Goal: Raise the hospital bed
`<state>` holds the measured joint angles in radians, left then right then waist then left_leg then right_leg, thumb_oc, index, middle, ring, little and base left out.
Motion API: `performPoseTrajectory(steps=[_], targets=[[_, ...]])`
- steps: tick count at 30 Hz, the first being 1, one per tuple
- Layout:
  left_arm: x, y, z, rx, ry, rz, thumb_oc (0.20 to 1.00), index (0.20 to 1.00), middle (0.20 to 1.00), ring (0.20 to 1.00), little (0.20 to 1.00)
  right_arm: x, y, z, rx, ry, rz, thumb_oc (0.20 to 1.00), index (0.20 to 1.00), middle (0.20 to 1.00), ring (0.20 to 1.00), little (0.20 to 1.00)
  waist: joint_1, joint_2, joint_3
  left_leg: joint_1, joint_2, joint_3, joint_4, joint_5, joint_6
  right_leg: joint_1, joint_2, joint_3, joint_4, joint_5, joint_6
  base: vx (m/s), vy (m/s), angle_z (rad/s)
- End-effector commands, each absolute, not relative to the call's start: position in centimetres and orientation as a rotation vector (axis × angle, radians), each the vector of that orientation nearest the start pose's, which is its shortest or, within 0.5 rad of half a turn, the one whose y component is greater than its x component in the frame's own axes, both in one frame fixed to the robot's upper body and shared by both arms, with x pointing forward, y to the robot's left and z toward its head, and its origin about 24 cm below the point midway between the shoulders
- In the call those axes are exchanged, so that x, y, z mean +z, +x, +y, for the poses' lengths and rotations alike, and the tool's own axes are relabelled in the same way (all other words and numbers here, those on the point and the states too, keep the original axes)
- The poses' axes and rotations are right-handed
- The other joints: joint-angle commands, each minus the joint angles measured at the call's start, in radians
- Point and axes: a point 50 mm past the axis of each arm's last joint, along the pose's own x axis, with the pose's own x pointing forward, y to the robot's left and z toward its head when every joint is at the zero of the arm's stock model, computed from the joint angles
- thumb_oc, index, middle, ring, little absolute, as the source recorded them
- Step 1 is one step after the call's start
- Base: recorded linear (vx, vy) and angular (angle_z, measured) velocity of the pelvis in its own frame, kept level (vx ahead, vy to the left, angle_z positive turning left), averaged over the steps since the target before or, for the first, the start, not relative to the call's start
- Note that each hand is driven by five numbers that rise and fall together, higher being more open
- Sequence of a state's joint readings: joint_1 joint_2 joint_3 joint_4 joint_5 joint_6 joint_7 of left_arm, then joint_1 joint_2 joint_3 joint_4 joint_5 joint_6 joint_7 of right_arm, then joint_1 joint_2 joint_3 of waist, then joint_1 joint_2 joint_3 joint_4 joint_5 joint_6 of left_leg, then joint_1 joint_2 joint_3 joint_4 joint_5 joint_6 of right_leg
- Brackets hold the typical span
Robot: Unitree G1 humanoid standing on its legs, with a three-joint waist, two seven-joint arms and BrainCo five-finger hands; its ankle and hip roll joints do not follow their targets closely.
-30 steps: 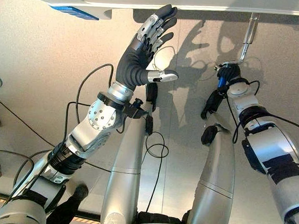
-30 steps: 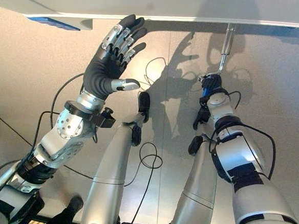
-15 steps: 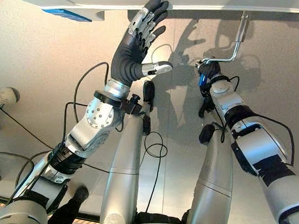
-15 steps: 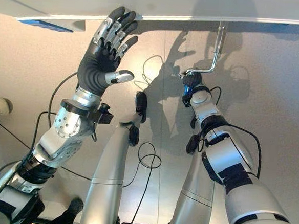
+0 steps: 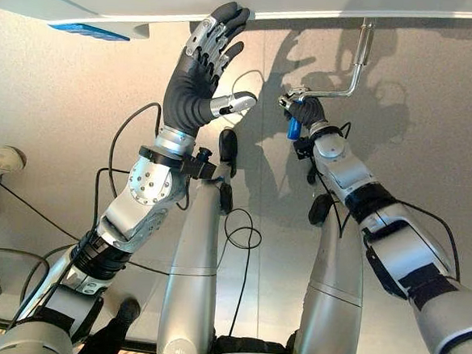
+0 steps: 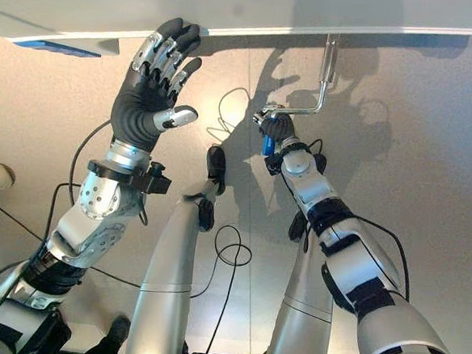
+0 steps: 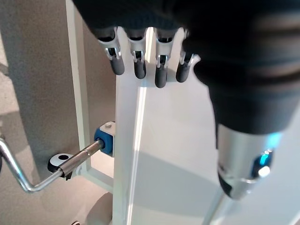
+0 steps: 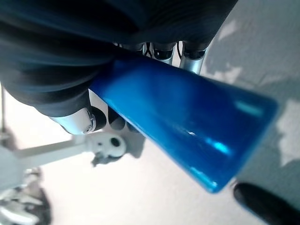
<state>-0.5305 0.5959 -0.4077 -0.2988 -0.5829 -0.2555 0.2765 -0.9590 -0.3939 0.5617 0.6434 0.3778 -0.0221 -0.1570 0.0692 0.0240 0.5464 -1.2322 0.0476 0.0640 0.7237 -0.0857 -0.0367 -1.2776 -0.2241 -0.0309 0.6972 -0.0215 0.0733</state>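
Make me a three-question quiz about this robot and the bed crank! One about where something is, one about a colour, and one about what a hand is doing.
1. Where do the left hand's fingertips rest?
A. On the bed's white edge
B. On the floor
C. On the crank

2. What colour is the crank's handle?
A. Red
B. Blue
C. Yellow

3. What is the right hand doing?
A. Hanging open
B. Lying flat on the bed
C. Gripping the handle

Answers:
1. A: the left hand reaches up with straight fingers whose tips meet the edge of the bed.
2. B: the handle shows bright blue in the right wrist view, at the end of the silver crank.
3. C: the right hand has its fingers curled round the handle.
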Motion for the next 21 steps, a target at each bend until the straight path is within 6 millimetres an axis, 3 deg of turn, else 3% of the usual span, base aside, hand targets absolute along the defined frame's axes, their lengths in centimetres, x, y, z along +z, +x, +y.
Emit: performPoseTrajectory(steps=[1,15,21], targets=[[25.1,25.0,12.3,-0.413,-0.148,-0.881,1.0,1.0,1.0,1.0,1.0,17.3,36.0,-3.1,0.579,-0.261,-0.324,0.2,0.2,0.2,0.2,0.2,-0.003,0.052,-0.026,-0.048,-0.062,-0.012,-0.097,0.087,-0.002,0.011,0.001,-0.054,0.008,0.028,0.038,0.0,0.0,0.0],[25.0,24.7,13.2,-0.409,-0.073,-0.894,1.0,1.0,1.0,1.0,1.0,22.8,32.0,-6.6,0.695,0.025,-0.569,0.2,0.2,0.2,0.2,0.2,-0.03,0.028,-0.026,0.007,-0.049,-0.003,-0.135,0.093,-0.004,0.062,0.004,-0.052,-0.038,0.043,0.045,0.0,0.0,0.0],[24.8,24.7,13.6,-0.394,-0.078,-0.891,1.0,1.0,1.0,1.0,1.0,23.9,30.8,-8.3,0.694,0.161,-0.627,0.2,0.2,0.2,0.2,0.2,-0.043,0.018,-0.026,0.032,-0.046,-0.005,-0.156,0.096,-0.003,0.084,0.01,-0.053,-0.056,0.047,0.048,0.0,-0.005,-0.01]])
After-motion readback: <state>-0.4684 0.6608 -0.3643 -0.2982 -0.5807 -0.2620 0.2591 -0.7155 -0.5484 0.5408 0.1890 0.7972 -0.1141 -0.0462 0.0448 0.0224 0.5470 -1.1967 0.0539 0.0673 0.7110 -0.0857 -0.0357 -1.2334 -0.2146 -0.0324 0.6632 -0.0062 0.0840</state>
